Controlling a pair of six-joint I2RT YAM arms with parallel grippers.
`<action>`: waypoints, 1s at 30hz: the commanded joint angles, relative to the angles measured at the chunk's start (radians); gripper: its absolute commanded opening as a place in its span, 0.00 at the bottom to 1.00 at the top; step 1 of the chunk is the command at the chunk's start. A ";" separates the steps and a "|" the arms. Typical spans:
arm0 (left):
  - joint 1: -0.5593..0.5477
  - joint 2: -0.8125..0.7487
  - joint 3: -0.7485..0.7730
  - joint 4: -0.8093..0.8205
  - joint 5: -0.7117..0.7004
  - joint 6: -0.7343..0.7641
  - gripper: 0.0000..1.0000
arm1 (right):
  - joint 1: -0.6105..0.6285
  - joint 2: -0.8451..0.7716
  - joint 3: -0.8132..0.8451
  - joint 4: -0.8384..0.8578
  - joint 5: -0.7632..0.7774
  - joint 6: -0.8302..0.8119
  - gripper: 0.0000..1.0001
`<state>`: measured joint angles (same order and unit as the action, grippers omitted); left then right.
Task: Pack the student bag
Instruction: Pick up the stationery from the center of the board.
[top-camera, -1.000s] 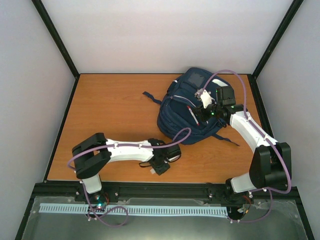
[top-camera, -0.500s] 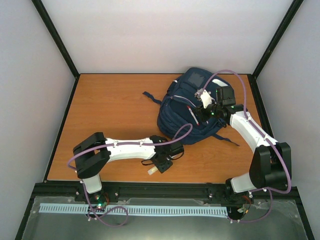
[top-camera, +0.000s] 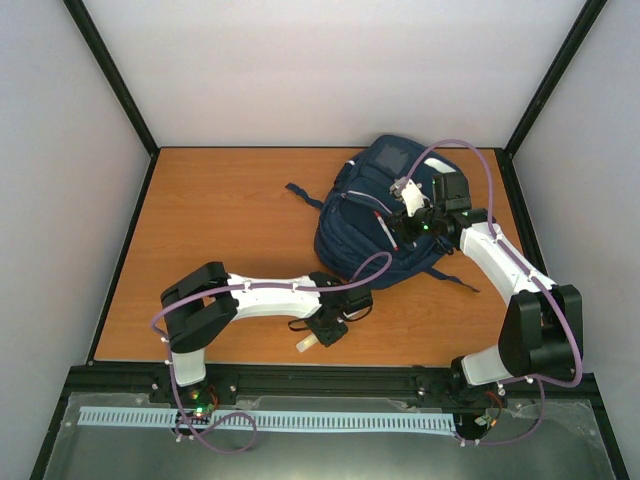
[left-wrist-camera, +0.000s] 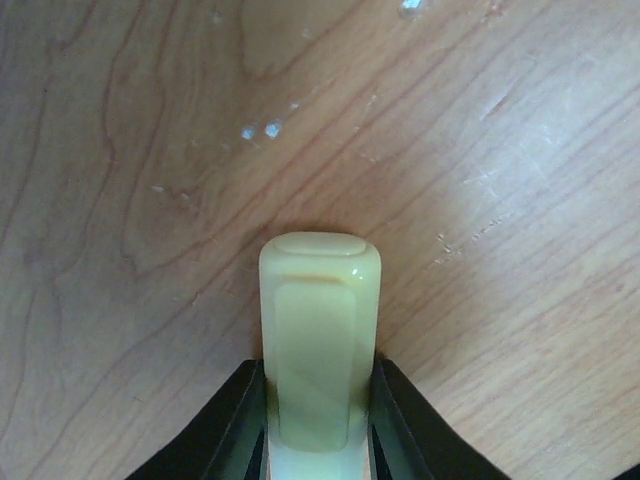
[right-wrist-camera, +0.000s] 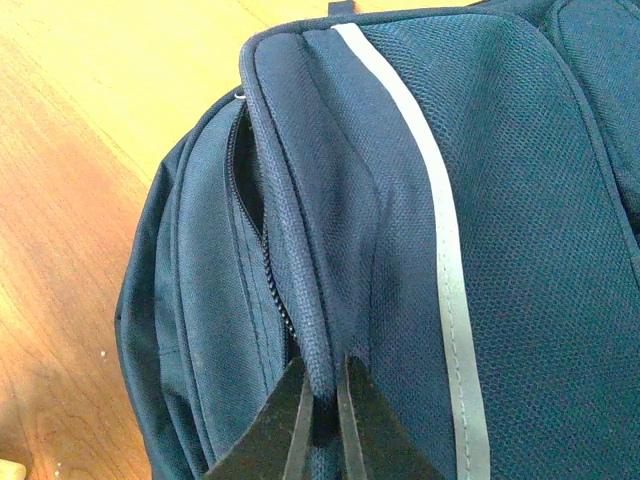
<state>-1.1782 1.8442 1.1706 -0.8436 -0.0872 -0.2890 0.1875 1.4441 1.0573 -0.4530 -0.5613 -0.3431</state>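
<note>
The navy student bag lies on the wooden table at the right, its zipper partly open. My right gripper is shut on a fold of the bag's fabric beside the zipper. My left gripper is near the table's front edge and is shut on a pale yellow-green rounded block, which looks like a highlighter pen. The block also shows in the top view, pointing toward the front left just above the table.
A dark strap trails left from the bag and another trails right. Bare wooden table lies to the left. Black frame posts and white walls enclose the table.
My left arm has barely moved its gripper with the pale block, which still sticks out toward the front edge. The right gripper and bag have not moved.
</note>
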 joint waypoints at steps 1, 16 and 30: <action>-0.008 -0.027 0.025 -0.032 -0.006 0.003 0.25 | -0.007 -0.038 0.006 0.005 -0.052 0.004 0.03; 0.058 -0.219 0.209 0.075 0.219 -0.114 0.24 | -0.009 -0.046 0.002 0.008 -0.064 0.010 0.03; 0.192 -0.290 0.184 0.263 0.210 -0.237 0.25 | -0.020 -0.064 0.114 -0.192 -0.132 -0.127 0.03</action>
<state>-0.9806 1.6085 1.3613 -0.6662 0.1120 -0.4866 0.1684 1.4181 1.0977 -0.5404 -0.5877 -0.3969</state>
